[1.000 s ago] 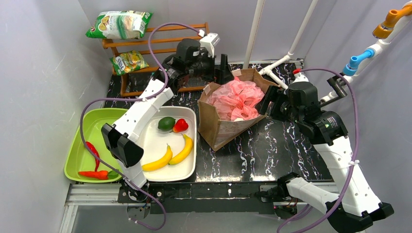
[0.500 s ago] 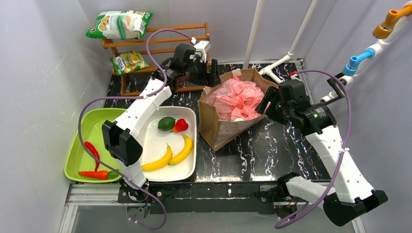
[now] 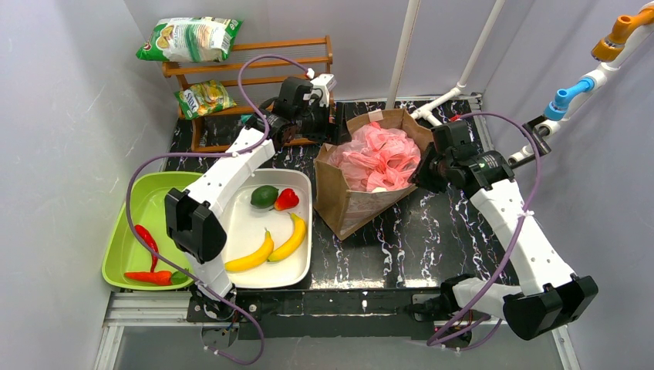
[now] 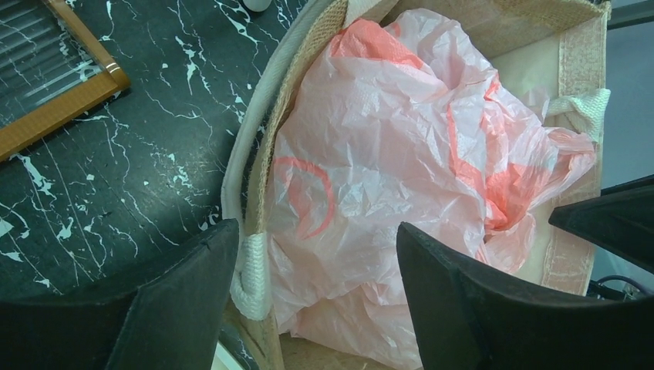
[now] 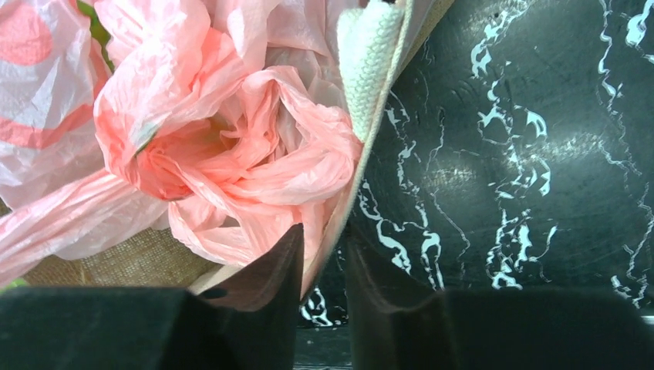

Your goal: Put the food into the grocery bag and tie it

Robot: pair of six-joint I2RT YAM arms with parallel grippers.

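Note:
The pink grocery bag [image 3: 378,158] lies crumpled inside a brown paper bag [image 3: 347,204] at the table's middle. My left gripper [image 3: 336,127] is open at that bag's left rim. In the left wrist view its jaws [image 4: 316,231] straddle the brown wall [image 4: 262,146] and the pink plastic [image 4: 370,177]. My right gripper [image 3: 423,166] is at the right rim. Its jaws [image 5: 324,239] are nearly together round the rim, with pink plastic [image 5: 216,146] against the inner finger. Two bananas [image 3: 251,258] [image 3: 291,235] lie in the white tray [image 3: 301,270].
The white tray also holds a green fruit [image 3: 264,195] and a red one [image 3: 286,199]. A green tray [image 3: 143,200] with red chillies sits at the left. A wooden rack [image 3: 254,69] with snack bags stands behind. White pipes [image 3: 443,100] rise behind the bag.
Both arms have come in to the brown bag's rims. The right jaws have closed from wide to a narrow slit round the rim. The left jaws have narrowed slightly.

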